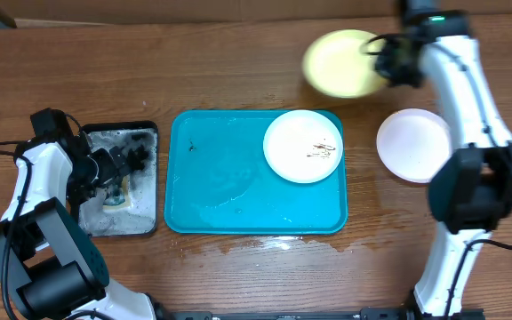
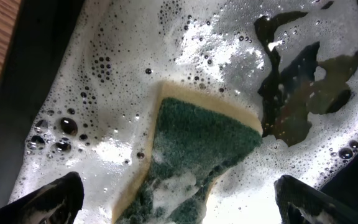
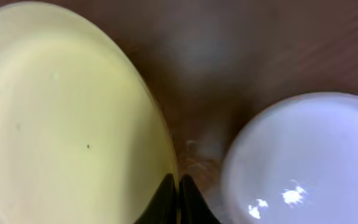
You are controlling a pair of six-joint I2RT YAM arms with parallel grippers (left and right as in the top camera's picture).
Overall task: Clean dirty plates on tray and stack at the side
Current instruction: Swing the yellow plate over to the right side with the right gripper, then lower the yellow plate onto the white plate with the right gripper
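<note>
The turquoise tray holds one white dirty plate with brown smears in its far right corner. My right gripper is shut on the rim of the pale yellow-green plate, held tilted above the table behind the tray. Another white plate lies flat on the table to the right of the tray. My left gripper hangs open over the green and yellow sponge, one finger on each side and neither touching it.
The sponge lies in foamy water in a black tray left of the turquoise one. A thin puddle wets the wood along the turquoise tray's front edge. Both arm bases stand at the near table edge.
</note>
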